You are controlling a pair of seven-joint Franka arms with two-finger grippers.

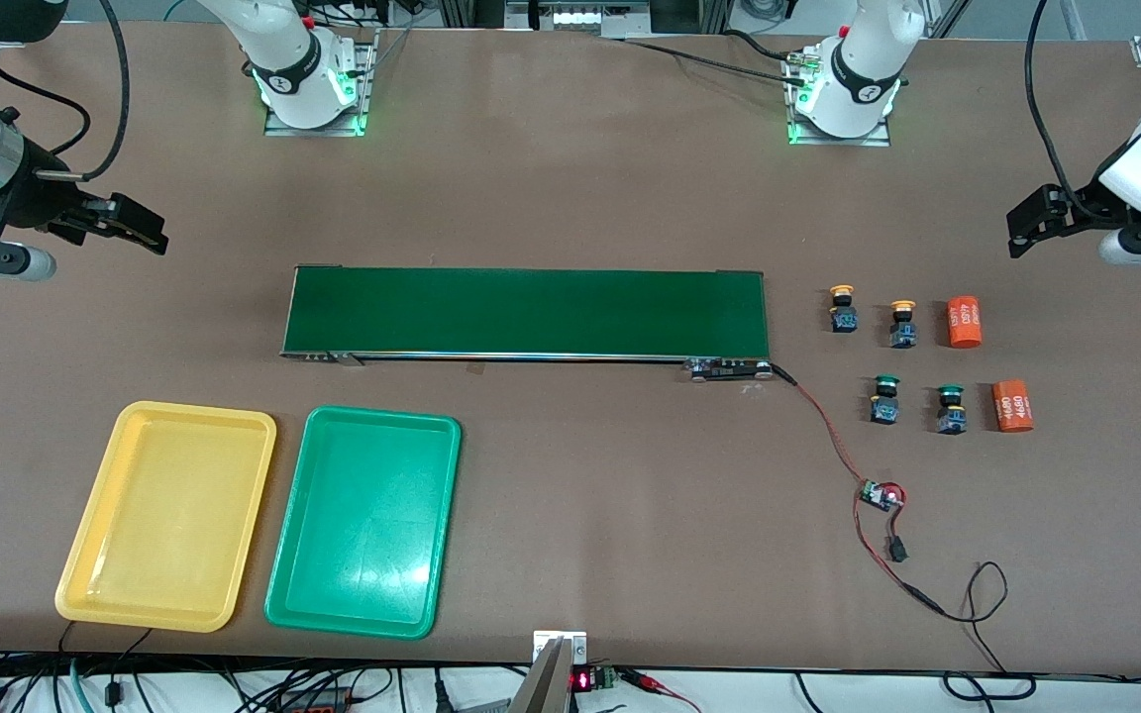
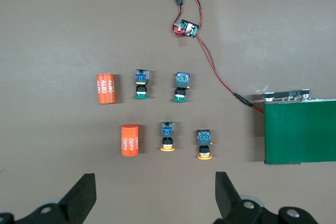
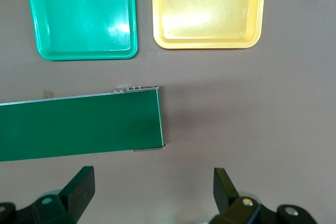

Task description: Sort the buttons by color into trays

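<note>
Both pairs of jaws stood apart, empty: left gripper [image 2: 152, 195] over the four buttons [image 1: 893, 359] at its tabletop edge, right gripper [image 3: 152, 195] waiting above bare table. Both trays [image 1: 267, 517] sat empty near the front-camera edge, so each pick needed a centred, vertical descent.

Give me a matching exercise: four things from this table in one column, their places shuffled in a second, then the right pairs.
Column one:
1. long dark-green conveyor belt
2. shallow yellow plastic tray
3. two green-capped push-button switches
4. small circuit board on the red-and-black wires

Column two:
A. beside the shallow green plastic tray, at the right arm's end
B. nearer the front camera than every button
C. mid-table, between trays and buttons
D. nearer the front camera than the two yellow-orange-capped push-button switches

Pairs: 1-C, 2-A, 3-D, 4-B
</note>
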